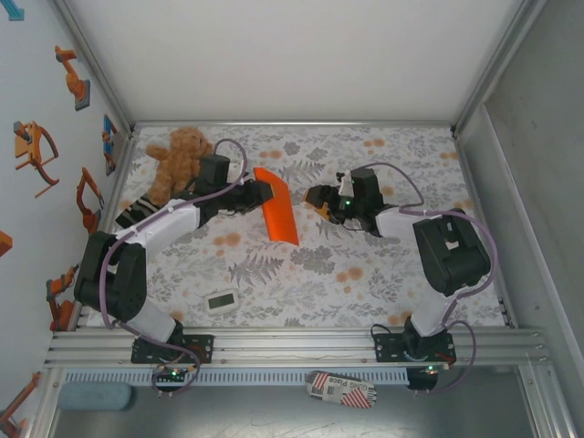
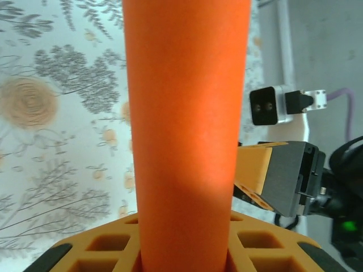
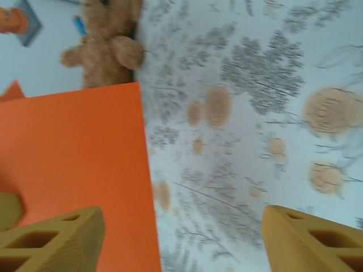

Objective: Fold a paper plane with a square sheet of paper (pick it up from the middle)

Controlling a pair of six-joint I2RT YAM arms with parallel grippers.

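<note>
We see the left tool (image 1: 258, 194) clenched on the far end of the folded orange paper (image 1: 278, 217), over the middle of the flowered bench (image 1: 383, 265). The right tool (image 1: 319, 201) is just right of the paper, fingers spread, grasping nothing. A teddy bear (image 1: 178, 155) lies far left, and a white timer (image 1: 222, 300) lies near the front.

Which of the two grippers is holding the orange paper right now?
The left gripper: its jaws pinch the paper upright, while the right gripper stands open, apart from it.
</note>
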